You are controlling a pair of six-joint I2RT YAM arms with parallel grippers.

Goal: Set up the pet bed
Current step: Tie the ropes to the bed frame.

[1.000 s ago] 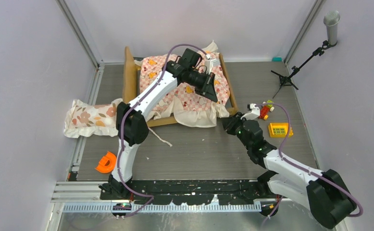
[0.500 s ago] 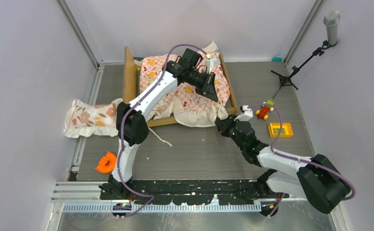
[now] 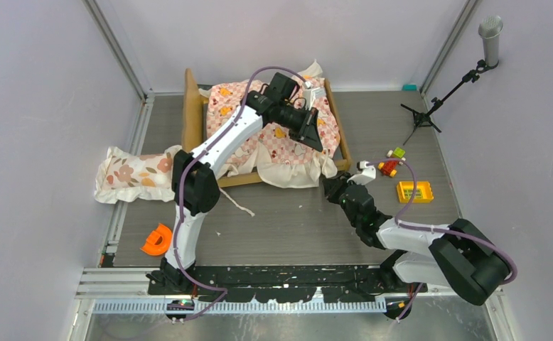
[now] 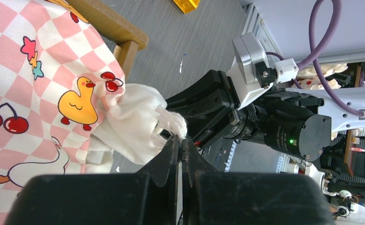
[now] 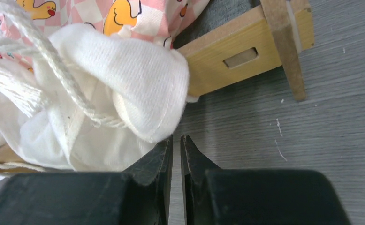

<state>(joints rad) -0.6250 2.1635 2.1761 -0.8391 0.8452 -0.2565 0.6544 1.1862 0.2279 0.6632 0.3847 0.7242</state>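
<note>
left arm stretches far forward over the pet bed (image 3: 190, 108), wrist bent down. left gripper (image 4: 179, 138) is pressed shut on frayed white cloth, the checkered sheet (image 4: 26, 70) beneath. right arm lies low and folded. right gripper (image 5: 176, 138) is a thin slit apart at the white ruffle (image 5: 138, 79) — nipping it or not, i cannot tell — with the bed's corner just ahead.

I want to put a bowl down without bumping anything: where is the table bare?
Widest bare patch: the table in front of the pet bed, between the orange piece and the right arm. A smaller one lies between the bed and the tripod. Crowded: around the bricks and right gripper.
</note>
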